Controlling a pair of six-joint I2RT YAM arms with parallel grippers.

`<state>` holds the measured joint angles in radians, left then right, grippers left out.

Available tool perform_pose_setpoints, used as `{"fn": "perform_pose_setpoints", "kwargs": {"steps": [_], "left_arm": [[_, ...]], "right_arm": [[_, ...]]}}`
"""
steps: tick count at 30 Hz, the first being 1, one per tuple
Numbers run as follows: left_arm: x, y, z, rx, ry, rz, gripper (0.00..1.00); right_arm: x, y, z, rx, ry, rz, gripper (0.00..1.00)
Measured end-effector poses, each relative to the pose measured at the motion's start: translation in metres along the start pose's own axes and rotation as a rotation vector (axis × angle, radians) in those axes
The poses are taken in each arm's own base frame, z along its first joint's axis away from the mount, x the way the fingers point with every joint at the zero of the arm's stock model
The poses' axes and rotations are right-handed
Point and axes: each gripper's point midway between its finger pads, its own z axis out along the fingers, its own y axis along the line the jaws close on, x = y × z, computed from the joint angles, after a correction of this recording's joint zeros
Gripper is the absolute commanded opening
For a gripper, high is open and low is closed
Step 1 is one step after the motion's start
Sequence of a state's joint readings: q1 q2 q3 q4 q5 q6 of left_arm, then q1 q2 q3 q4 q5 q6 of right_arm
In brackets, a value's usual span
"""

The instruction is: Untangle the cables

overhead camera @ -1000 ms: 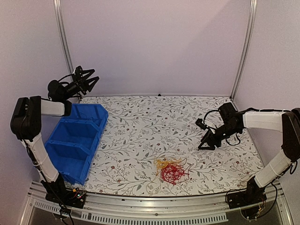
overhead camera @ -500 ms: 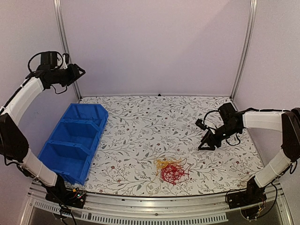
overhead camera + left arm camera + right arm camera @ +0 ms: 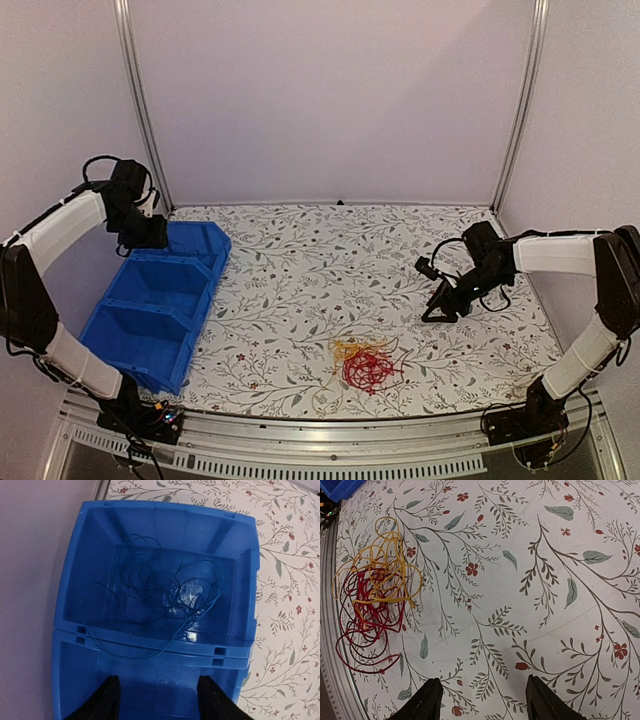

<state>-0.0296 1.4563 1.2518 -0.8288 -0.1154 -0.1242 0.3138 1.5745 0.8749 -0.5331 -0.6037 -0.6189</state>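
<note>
Two grippers stood with their fingers spread, and neither held or touched anything. In the left wrist view, the left gripper (image 3: 157, 680) hung over the blue bin (image 3: 165, 510), its dark fingers (image 3: 109, 700) apart at the bottom edge of the frame with only bin plastic between them. A thin blue cable (image 3: 160, 595) lay in loose tangled loops on the floor of the compartment filling the upper part of that frame, and one long loop ran down across the divider wall toward the lower left.

In the top view this gripper (image 3: 140, 235) sat at the left of the frame, above the bin's (image 3: 160, 310) uppermost compartment. The right gripper (image 3: 440, 308) hovered low over the flowered table (image 3: 330, 260) at the right of the frame, well apart from the red and yellow cables (image 3: 365, 365), which lay in a small knotted clump at lower centre.

In the right wrist view the spread fingers (image 3: 427, 700) framed bare tablecloth (image 3: 520, 580), while the clump (image 3: 372, 595) lay at the left, yellow strands above, red below, overlapping.
</note>
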Motion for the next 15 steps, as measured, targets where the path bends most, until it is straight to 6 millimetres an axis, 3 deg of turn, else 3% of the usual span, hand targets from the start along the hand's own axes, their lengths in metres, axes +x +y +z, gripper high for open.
{"fn": "perform_pose_setpoints", "kwargs": {"steps": [7,15], "left_arm": [[0.001,0.003,0.002,-0.093,0.005,0.083,0.48],[0.009,0.008,0.018,-0.171,0.061,0.14,0.44]], "right_arm": [[0.001,0.0,0.001,-0.002,0.003,0.002,0.61],[0.004,-0.001,0.004,-0.009,0.013,0.009,0.61]]}}
